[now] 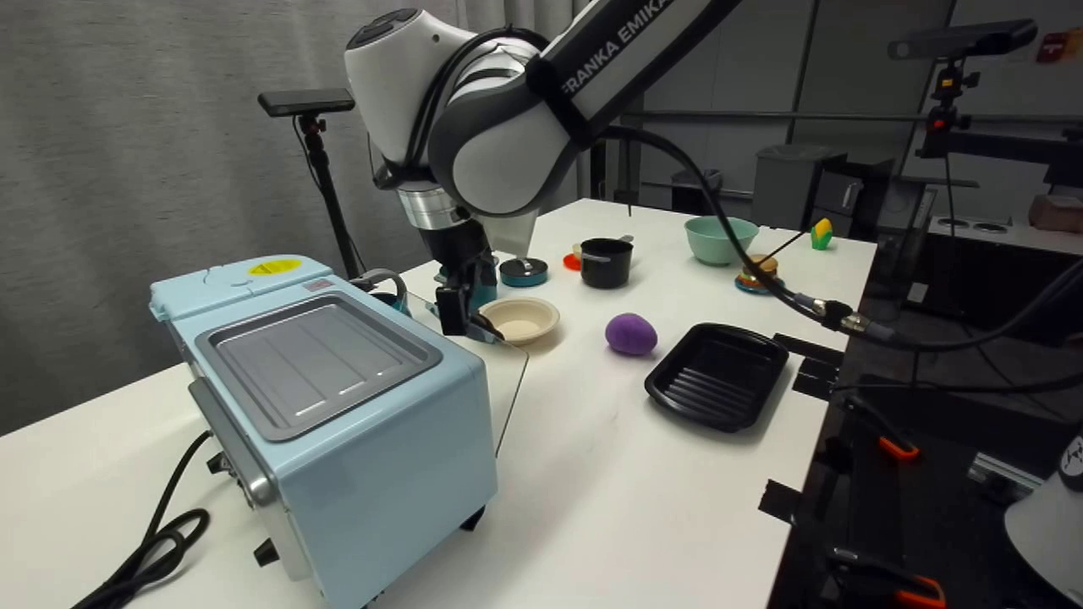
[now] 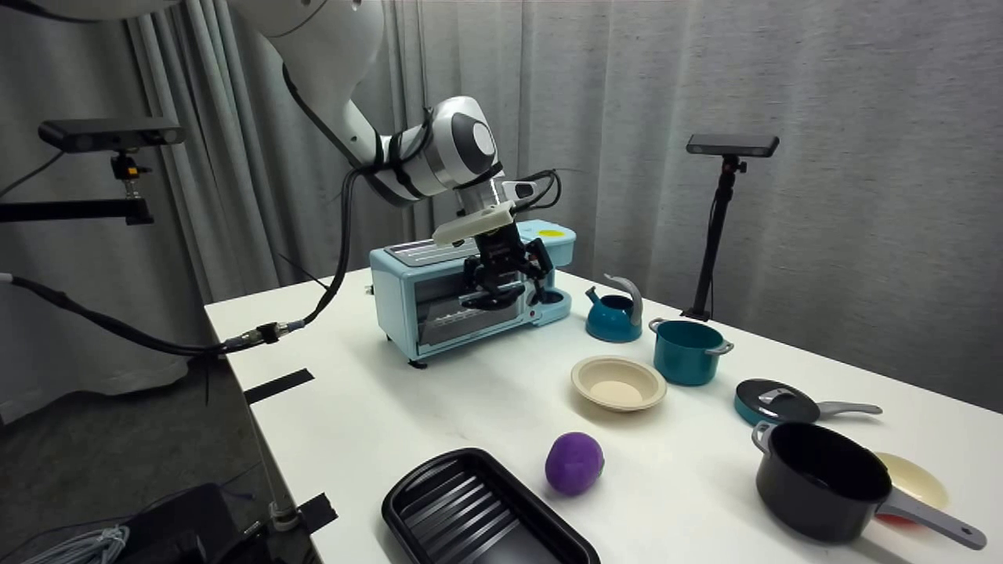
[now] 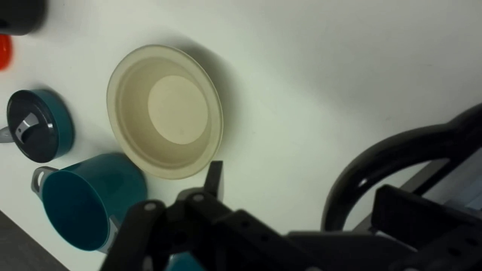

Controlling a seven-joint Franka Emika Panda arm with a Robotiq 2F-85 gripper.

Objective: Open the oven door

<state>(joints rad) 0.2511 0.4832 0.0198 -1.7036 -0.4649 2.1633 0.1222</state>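
Observation:
The pale-blue oven (image 1: 406, 440) stands at the table's edge and also shows in an exterior view (image 2: 396, 305). Its oven door (image 1: 508, 385) is a clear panel tilted partway out from the front; the door also shows in an exterior view (image 2: 439, 319). Its dark curved handle (image 2: 495, 299) shows at the right of the wrist view (image 3: 376, 160). My gripper (image 3: 301, 186) is open, fingers wide apart. The handle lies between the fingers, nearer the right one, and is not clamped. In the exterior views the gripper (image 2: 505, 286) is at the door's top; contact is unclear.
A beige bowl (image 3: 177, 109) and a teal pot (image 3: 109, 188) are near the gripper. A teal kettle (image 2: 613, 319) stands beside the oven. A purple eggplant (image 1: 630, 334) and a black tray (image 1: 717, 376) lie farther out. A black cord (image 1: 161, 541) runs behind the oven.

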